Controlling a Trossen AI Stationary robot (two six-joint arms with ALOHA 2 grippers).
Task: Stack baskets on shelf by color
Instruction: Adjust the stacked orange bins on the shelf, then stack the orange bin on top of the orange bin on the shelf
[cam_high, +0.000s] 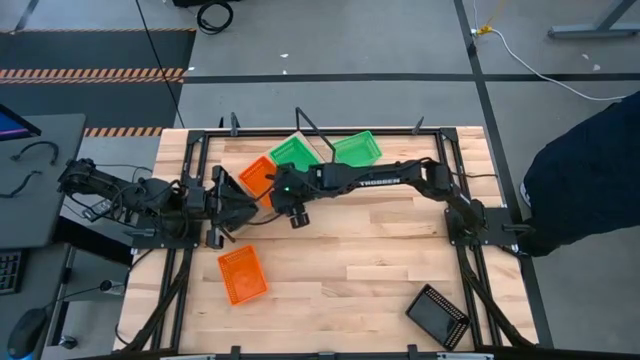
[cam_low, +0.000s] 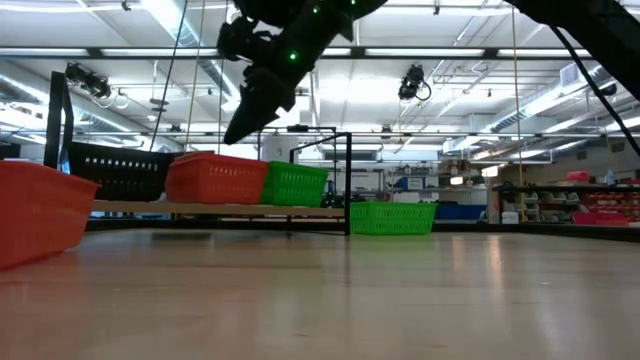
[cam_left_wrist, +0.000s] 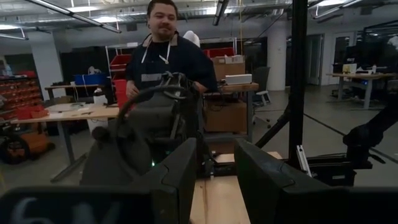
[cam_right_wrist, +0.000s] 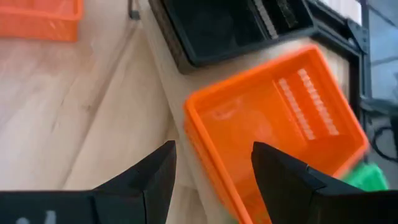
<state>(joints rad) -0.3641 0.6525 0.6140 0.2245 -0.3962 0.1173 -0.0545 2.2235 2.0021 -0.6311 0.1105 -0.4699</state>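
On the light wood shelf (cam_low: 200, 208) at the table's far side stand a black basket (cam_low: 120, 172), an orange basket (cam_low: 215, 178) and a green basket (cam_low: 295, 184), side by side on their bottoms. Another green basket (cam_low: 392, 216) sits lower, to the shelf's right. A second orange basket (cam_high: 242, 274) and a black basket (cam_high: 438, 316) lie on the tabletop. My right gripper (cam_right_wrist: 214, 168) hangs open above the shelf's orange basket (cam_right_wrist: 273, 130), clear of its rim, slanting down. My left gripper (cam_left_wrist: 214, 186) waits open and raised at the table's left, holding nothing.
Thin black frame rails (cam_low: 348, 180) rise around the shelf. A person stands at the table's right edge (cam_high: 590, 170). Open tabletop lies between the near orange basket and the black basket (cam_high: 340, 270).
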